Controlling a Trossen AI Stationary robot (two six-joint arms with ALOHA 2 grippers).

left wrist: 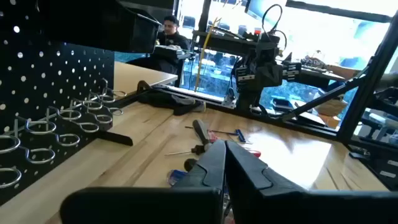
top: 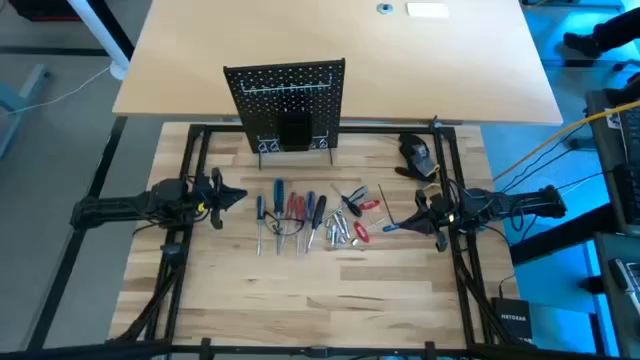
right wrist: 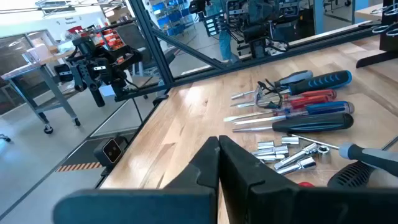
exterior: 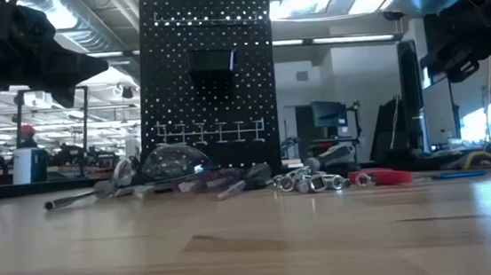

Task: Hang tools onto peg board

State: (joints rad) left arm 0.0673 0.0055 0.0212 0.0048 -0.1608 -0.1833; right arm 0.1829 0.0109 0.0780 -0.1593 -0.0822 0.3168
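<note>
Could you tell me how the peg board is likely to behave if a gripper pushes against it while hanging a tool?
The peg board stands upright on flat bar feet and nothing visibly fastens it, so a firm push would probably slide or tip it backward. It looks like rigid metal, unlikely to flex. Its wire hooks seem thin and might bend.

Both arms are held level and well above the table — one at each side edge, pointed inward at each other. The left gripper is kept at the left side, its fingers pressed together. The right gripper is held at the right side — its fingers likewise closed, with nothing gripped.
</note>
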